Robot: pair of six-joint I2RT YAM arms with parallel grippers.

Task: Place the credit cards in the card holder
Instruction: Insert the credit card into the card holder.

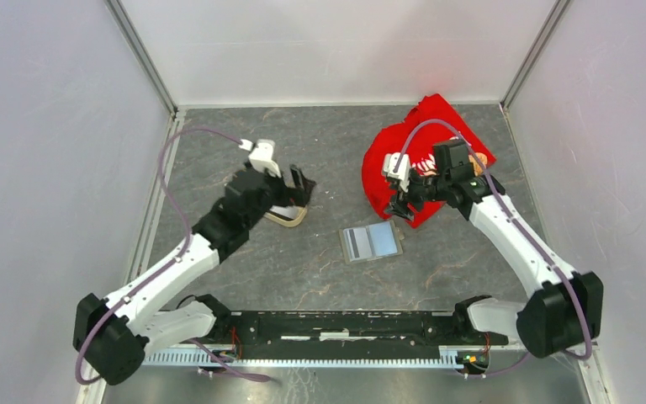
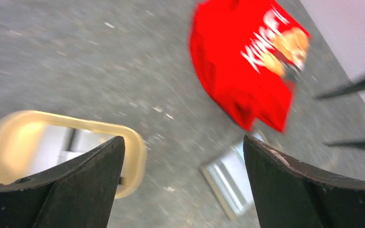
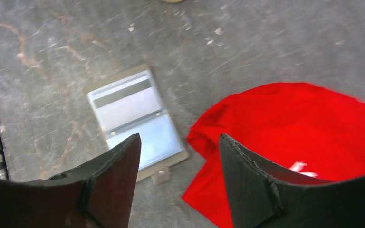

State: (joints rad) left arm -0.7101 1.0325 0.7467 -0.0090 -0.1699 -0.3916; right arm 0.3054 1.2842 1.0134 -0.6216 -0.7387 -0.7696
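The card holder (image 1: 370, 242) lies open and flat in the middle of the table. Its pale shiny pockets and dark stripe show in the right wrist view (image 3: 128, 114). Pale credit cards (image 2: 59, 142) lie blurred inside a beige oval tray (image 2: 135, 147). My left gripper (image 1: 301, 189) hovers over that tray (image 1: 290, 220), jaws wide open and empty (image 2: 183, 156). My right gripper (image 1: 399, 202) hangs over the near edge of the red shirt, right of the holder. It is open with nothing between its fingers (image 3: 179, 147).
A crumpled red shirt (image 1: 420, 151) with a printed logo covers the back right of the table (image 3: 294, 128). Grey walls close in the left, right and back. The black base rail (image 1: 345, 324) runs along the near edge.
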